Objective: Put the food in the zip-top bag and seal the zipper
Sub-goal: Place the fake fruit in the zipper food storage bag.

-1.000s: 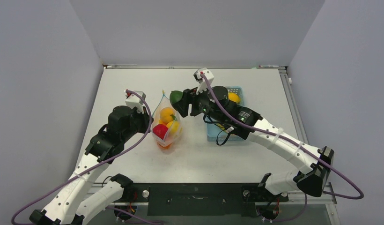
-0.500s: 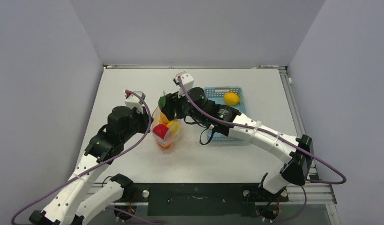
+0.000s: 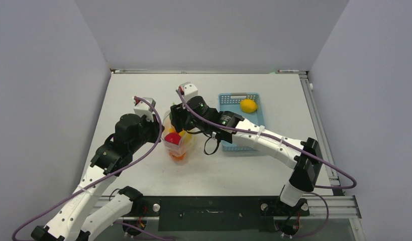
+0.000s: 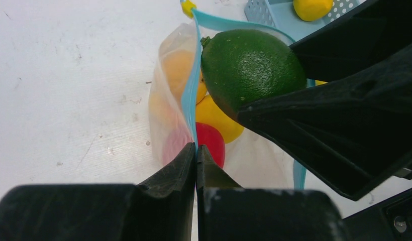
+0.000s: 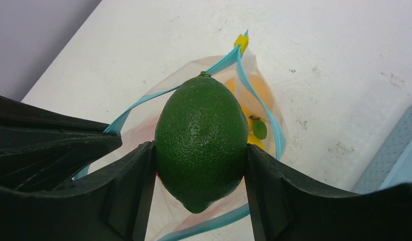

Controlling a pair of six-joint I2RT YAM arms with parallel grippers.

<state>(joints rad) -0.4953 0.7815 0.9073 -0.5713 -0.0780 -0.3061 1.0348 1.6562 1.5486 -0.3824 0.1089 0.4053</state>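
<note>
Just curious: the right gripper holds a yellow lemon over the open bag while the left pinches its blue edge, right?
No: the right wrist view shows the right gripper holding a green lime over the zip-top bag; the left gripper does pinch its zipper.

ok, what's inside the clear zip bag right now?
Through the crinkly clear plastic bag: a round red piece, a yellow piece and an orange piece. The dark green lime gripped by the right tool sits at the mouth and hides whatever lies beneath it.
</note>
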